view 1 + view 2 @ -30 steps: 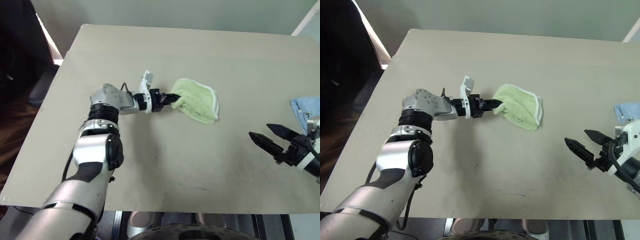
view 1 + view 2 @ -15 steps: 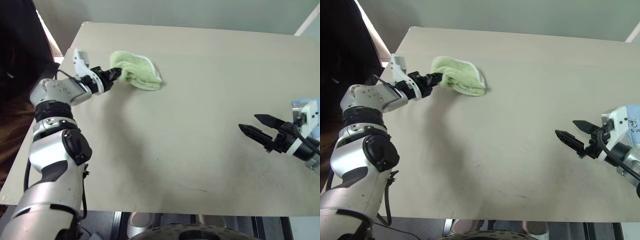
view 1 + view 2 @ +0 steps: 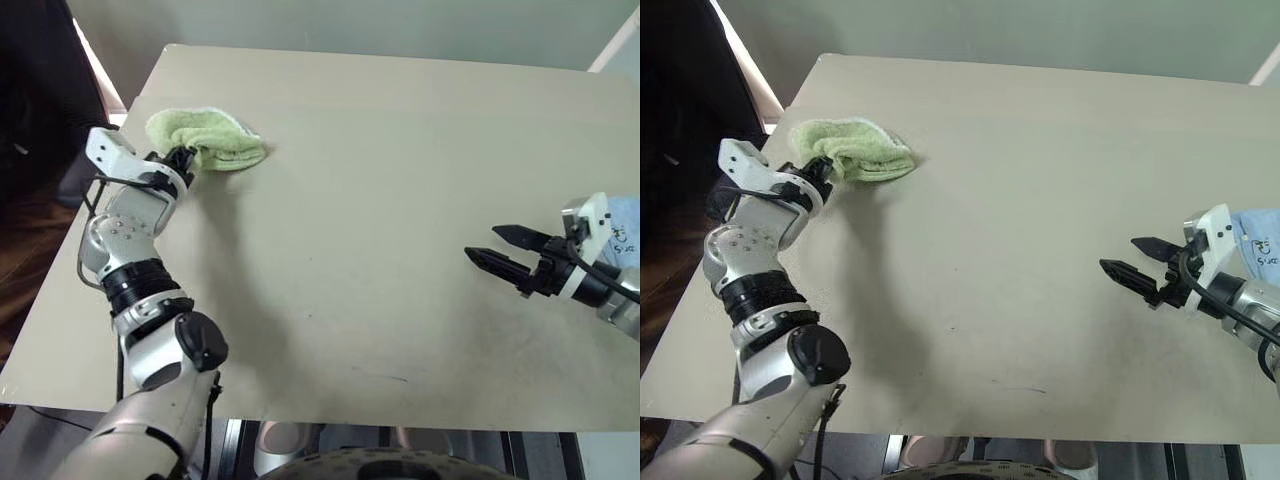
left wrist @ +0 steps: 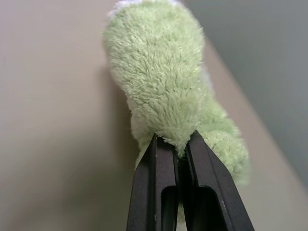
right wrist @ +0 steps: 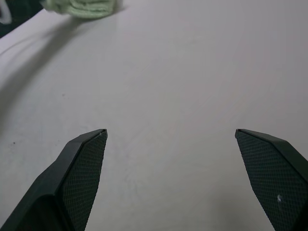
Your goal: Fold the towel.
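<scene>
The light green towel (image 3: 210, 140) lies bunched in a folded wad at the table's far left corner, near the left edge. My left gripper (image 3: 183, 156) is shut on the towel's near end; the left wrist view shows both black fingers (image 4: 159, 187) pinching the green terry cloth (image 4: 159, 77). My right gripper (image 3: 492, 248) hovers open over the table's right side, far from the towel, with nothing between its wide-spread fingers (image 5: 82, 168). The towel (image 5: 82, 7) shows small in the distance in the right wrist view.
The beige table (image 3: 380, 200) stretches bare between the two arms. A light blue cloth (image 3: 625, 225) lies at the right edge behind my right wrist. A dark area lies beyond the table's left edge, a pale wall behind its far edge.
My left gripper has dragged the towel from the table's middle to the far left corner. My right gripper has edged left and forward, still open.
</scene>
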Motion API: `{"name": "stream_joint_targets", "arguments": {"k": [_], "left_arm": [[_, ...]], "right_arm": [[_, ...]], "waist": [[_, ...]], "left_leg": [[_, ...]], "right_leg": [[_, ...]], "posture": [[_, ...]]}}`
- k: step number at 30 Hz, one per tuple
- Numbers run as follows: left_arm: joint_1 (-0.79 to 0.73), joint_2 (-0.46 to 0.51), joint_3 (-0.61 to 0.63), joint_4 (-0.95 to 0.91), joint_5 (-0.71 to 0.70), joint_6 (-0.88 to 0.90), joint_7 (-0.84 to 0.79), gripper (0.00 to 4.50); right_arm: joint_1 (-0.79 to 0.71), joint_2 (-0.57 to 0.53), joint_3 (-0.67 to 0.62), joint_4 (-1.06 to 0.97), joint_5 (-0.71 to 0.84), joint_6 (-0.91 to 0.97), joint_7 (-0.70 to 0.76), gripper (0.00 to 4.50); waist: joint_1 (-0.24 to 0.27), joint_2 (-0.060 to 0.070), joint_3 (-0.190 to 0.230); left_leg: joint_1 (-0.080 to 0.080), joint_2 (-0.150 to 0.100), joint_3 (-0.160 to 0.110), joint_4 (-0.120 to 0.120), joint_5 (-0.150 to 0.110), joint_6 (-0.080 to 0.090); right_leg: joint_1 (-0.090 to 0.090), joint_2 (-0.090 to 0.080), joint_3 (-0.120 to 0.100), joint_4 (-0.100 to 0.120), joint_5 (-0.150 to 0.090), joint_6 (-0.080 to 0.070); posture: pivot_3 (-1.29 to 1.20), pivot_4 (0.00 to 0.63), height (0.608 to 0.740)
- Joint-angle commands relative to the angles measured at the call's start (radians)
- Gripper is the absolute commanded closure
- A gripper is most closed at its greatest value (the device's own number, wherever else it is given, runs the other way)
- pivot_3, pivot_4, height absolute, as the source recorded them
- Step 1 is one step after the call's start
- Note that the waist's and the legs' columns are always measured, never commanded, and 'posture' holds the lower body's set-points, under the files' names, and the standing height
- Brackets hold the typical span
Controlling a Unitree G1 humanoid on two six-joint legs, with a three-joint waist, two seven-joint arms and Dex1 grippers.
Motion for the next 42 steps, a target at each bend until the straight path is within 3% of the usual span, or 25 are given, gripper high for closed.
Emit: {"name": "stream_joint_targets", "arguments": {"k": [1,9,20,26,29,33,37,41,42], "left_arm": [[0.028,-0.054,0.023,-0.183,-0.094,0.027,0.101,4.48],[0.137,-0.194,-0.044,-0.384,-0.116,0.018,0.309,4.48],[0.225,-0.241,-0.104,-0.466,-0.172,0.087,0.426,4.48],[0.259,-0.232,-0.135,-0.479,-0.189,0.088,0.413,4.48],[0.280,-0.225,-0.140,-0.477,-0.186,0.081,0.416,3.77],[0.291,-0.237,-0.139,-0.488,-0.214,0.067,0.417,2.35],[0.304,-0.249,-0.151,-0.523,-0.264,0.085,0.417,1.42],[0.347,-0.181,-0.188,-0.555,-0.348,0.167,0.340,0.04],[0.361,-0.146,-0.194,-0.562,-0.391,0.212,0.308,0.01]], "right_arm": [[-0.011,-0.002,-0.001,-0.005,-0.018,-0.025,0.029,0.00],[-0.001,0.010,0.013,0.004,-0.069,-0.053,0.055,0.00],[0.044,0.015,-0.006,-0.013,-0.094,-0.069,0.064,0.00],[0.052,0.014,-0.007,-0.017,-0.100,-0.074,0.065,0.00],[0.049,0.008,-0.012,-0.011,-0.101,-0.076,0.069,0.00],[0.052,0.006,-0.016,-0.003,-0.107,-0.084,0.076,0.00],[0.059,0.008,-0.015,-0.004,-0.114,-0.089,0.081,0.00],[0.068,0.005,-0.025,-0.008,-0.115,-0.089,0.090,0.00],[0.073,0.001,-0.032,-0.009,-0.114,-0.089,0.094,0.00]], "waist": [[0.000,0.000,0.000],[-0.001,-0.001,0.000],[-0.004,-0.001,0.001],[-0.004,-0.002,0.001],[-0.004,-0.002,0.001],[-0.003,-0.004,0.002],[-0.003,-0.005,0.003],[-0.003,-0.005,0.003],[-0.003,-0.005,0.003]], "left_leg": [[0.001,0.000,0.000,0.000,0.000,0.000],[0.005,0.000,-0.001,0.000,0.003,0.000],[0.016,0.000,-0.002,-0.001,-0.001,-0.007],[0.016,0.000,-0.003,-0.001,-0.002,-0.009],[0.016,0.000,-0.003,-0.001,-0.002,-0.009],[0.016,0.000,-0.005,-0.002,-0.002,-0.009],[0.016,0.000,-0.006,-0.002,-0.003,-0.010],[0.016,0.002,-0.007,-0.002,-0.003,-0.010],[0.016,0.002,-0.007,-0.002,-0.003,-0.011]], "right_leg": [[0.001,0.000,0.000,0.000,0.000,0.000],[0.006,0.000,0.000,-0.001,0.002,-0.006],[0.017,0.000,0.000,-0.002,0.005,-0.010],[0.017,0.001,0.000,-0.002,0.005,-0.010],[0.017,0.002,0.000,-0.003,0.005,-0.010],[0.017,0.003,0.000,-0.003,0.004,-0.010],[0.017,0.005,0.000,-0.003,0.004,-0.011],[0.017,0.008,0.000,-0.003,0.003,-0.012],[0.017,0.009,0.000,-0.003,0.003,-0.012]], "posture": [[0.00,0.150,0.728],[0.00,0.150,0.728],[0.00,0.150,0.728],[0.00,0.150,0.728],[0.00,0.150,0.728],[0.00,0.150,0.728],[0.00,0.150,0.728],[0.00,0.150,0.728],[0.00,0.150,0.728]]}}
